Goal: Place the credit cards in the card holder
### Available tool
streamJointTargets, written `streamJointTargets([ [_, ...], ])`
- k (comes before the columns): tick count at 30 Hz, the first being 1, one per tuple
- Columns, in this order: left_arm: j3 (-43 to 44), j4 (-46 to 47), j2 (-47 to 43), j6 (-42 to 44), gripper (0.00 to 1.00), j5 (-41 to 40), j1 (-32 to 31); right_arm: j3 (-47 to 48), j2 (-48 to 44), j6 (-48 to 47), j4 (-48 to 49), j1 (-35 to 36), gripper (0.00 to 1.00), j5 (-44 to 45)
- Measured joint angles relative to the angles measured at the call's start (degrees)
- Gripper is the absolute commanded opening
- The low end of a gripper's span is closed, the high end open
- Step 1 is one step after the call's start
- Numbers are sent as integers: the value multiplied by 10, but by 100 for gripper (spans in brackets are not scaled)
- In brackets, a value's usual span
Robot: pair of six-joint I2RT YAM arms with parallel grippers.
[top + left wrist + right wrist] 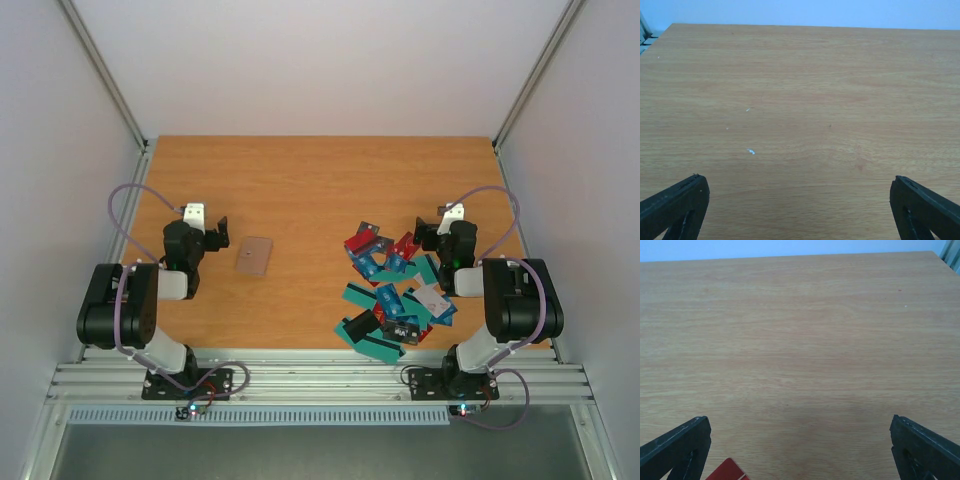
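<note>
The credit cards (392,295) lie in a loose overlapping pile of teal, red, blue and white at the right front of the wooden table. The card holder (254,254), a flat tan-brown sleeve, lies alone left of centre. My left gripper (214,232) is open and empty, just left of the holder; the left wrist view shows only bare wood between its fingertips (677,205). My right gripper (430,232) is open and empty at the pile's far right edge. One red card corner (729,471) shows in the right wrist view, near the left finger (680,442).
Grey walls and metal frame posts (108,85) enclose the table on three sides. An aluminium rail (320,380) runs along the front edge behind the arm bases. Small white specks (751,151) lie on the wood before the left gripper.
</note>
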Motion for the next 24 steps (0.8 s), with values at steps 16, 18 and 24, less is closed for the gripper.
streamJointTargets([
  [16, 0, 0, 0, 0, 99, 0, 0, 0, 0, 4, 0, 0, 98, 8],
  [18, 0, 0, 0, 0, 99, 0, 0, 0, 0, 9, 2, 0, 99, 21],
  [24, 0, -1, -1, 0, 99, 1, 0, -1, 0, 16, 5, 0, 99, 42],
])
